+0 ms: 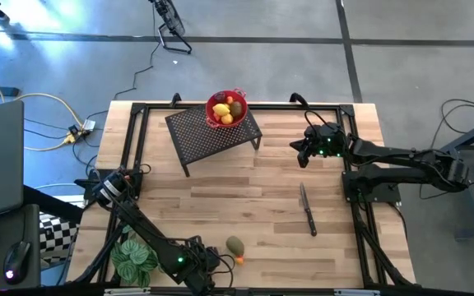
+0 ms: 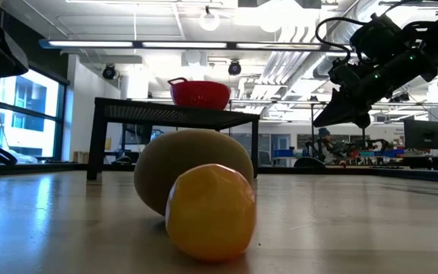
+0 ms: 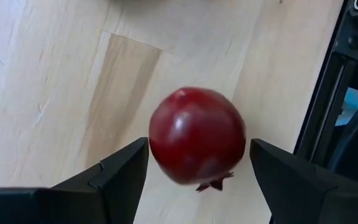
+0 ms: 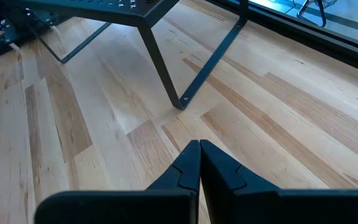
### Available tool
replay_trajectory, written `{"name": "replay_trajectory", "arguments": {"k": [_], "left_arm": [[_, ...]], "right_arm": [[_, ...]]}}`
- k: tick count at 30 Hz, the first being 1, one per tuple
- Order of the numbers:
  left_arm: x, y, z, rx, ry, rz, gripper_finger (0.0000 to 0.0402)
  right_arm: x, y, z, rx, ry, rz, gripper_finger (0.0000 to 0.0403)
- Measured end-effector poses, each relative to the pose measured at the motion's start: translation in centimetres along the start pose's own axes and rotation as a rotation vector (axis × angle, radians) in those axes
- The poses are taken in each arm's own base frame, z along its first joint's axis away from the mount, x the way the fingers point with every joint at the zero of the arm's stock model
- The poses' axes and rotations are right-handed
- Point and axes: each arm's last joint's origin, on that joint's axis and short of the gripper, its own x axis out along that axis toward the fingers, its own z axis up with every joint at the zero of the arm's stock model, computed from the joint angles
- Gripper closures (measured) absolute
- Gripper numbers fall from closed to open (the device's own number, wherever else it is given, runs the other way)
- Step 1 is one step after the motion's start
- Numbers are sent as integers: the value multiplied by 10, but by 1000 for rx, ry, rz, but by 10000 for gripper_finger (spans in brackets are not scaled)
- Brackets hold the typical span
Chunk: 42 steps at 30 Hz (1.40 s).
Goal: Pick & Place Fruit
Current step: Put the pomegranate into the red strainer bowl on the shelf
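- The left arm reaches low along the table's near edge, its left gripper (image 3: 197, 171) pointing down with fingers spread wide on either side of a dark red fruit (image 3: 197, 135) — whether they touch it is unclear.
- An olive-green fruit (image 1: 235, 245) and a small orange fruit (image 1: 240, 260) lie just beside that gripper.
- The right gripper (image 4: 199, 163) hovers, fingers pressed together, empty, near the black mesh stand (image 1: 212, 131).
- A red bowl (image 1: 225, 108) on the stand holds more fruit.

Left end effector (image 3: 197, 180) agape, right (image 4: 199, 163) closed.
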Motion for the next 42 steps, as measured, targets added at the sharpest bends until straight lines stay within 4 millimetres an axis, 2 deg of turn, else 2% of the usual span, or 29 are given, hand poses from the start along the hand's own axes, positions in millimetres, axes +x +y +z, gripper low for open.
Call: {"name": "replay_trajectory", "arguments": {"k": [12, 30, 42], "left_arm": [[0, 0, 0, -19, -3, 2, 128], [0, 1, 2, -188, -56, 23, 128], [0, 1, 2, -191, -60, 25, 128]], "right_arm": [[0, 0, 0, 0, 0, 0, 400], [0, 0, 0, 0, 1, 0, 400], [0, -1, -2, 2, 20, -5, 401]]}}
